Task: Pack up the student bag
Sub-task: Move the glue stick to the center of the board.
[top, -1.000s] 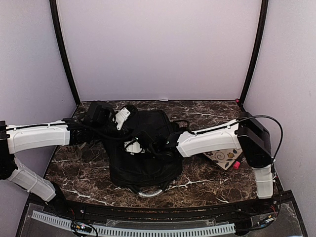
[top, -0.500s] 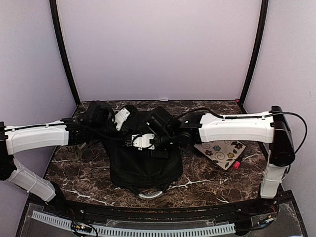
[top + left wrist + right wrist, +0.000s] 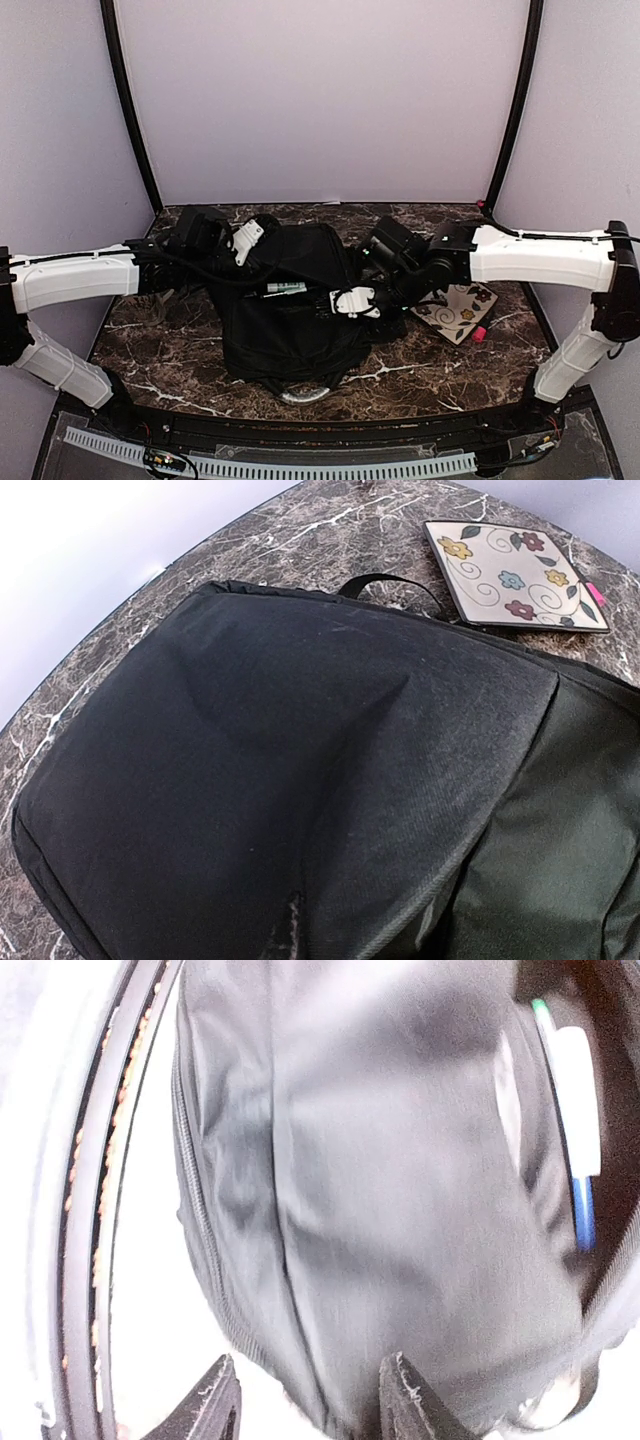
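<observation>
The student bag [image 3: 290, 340] lies flat at mid-table on the marble table [image 3: 170, 350], with its long axis running near to far. Its near end faces the arm bases and its far end is raised. The right gripper [image 3: 352, 301] hangs just beside the bag's right edge, about halfway along its length. In the right wrist view its two fingertips [image 3: 400, 1395] stand partly apart with nothing between them, only bag fabric beyond. Just left of this gripper, a white marker with a green cap [image 3: 285, 289] lies in the bag's mouth, its long axis running left to right across the bag. To the right of the bag, near but not touching it, a floral notebook [image 3: 455, 308] lies flat on the table (the right forearm passes over its far-left corner). At the bag's far-left corner sits the left gripper [image 3: 246, 240]. Its fingers do not show in its own wrist view, but it is closed. The fabric there tents up toward it, so it is judged to be pinching the bag's edge to keep the mouth open. If the notebook is packed next, it lies on the opposite side of the right jaws from the bag. The right arm is the nearer one, and the carry would run leftward into the mouth.
</observation>
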Robot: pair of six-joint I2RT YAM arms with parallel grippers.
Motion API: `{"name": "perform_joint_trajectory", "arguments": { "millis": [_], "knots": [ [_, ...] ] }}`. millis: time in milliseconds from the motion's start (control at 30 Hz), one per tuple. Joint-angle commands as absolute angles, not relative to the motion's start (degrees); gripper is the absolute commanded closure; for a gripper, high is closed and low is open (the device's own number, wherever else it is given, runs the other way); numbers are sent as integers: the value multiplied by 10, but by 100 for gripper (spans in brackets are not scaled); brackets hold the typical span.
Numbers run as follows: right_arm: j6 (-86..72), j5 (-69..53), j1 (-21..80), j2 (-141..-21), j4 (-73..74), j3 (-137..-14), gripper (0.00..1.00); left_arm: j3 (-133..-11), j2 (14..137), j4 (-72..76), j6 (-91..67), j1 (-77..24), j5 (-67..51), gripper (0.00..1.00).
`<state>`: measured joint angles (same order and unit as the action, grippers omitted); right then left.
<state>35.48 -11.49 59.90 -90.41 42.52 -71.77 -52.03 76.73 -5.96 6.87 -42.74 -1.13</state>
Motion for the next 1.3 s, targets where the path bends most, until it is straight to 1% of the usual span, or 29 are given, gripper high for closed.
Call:
{"name": "perform_joint_trajectory", "arguments": {
  "millis": [0,100,200,333,367,433,533,700,833,867,1100,1267],
  "knots": [
    [344,-136,524,-818,470,-669,54,-539,728,-26,71,-425,-21,100],
    [349,-139,423,-749,493,-601,55,-544,722,-30,70,-425,-22,100],
    [359,-109,321,-686,494,-547,57,-545,721,-32,69,-426,-27,100],
    [363,-106,176,-661,509,-525,59,-547,727,-33,67,-425,-35,100],
    [365,-102,145,-661,511,-521,57,-549,729,-34,66,-426,-37,100],
    [371,-87,93,-668,515,-513,48,-550,730,-35,66,-425,-40,100],
    [375,-76,37,-690,523,-499,38,-550,730,-36,67,-425,-40,100],
    [375,-65,29,-715,509,-469,31,-548,724,-36,69,-425,-31,100],
    [361,-74,29,-736,497,-460,28,-548,722,-36,71,-425,-28,100],
    [359,-72,29,-738,489,-455,26,-548,722,-37,71,-425,-28,100],
    [364,-44,31,-739,445,-402,25,-548,720,-38,73,-425,-26,100],
    [340,-34,31,-741,423,-402,27,-549,721,-39,74,-426,-29,100]
  ]
}}
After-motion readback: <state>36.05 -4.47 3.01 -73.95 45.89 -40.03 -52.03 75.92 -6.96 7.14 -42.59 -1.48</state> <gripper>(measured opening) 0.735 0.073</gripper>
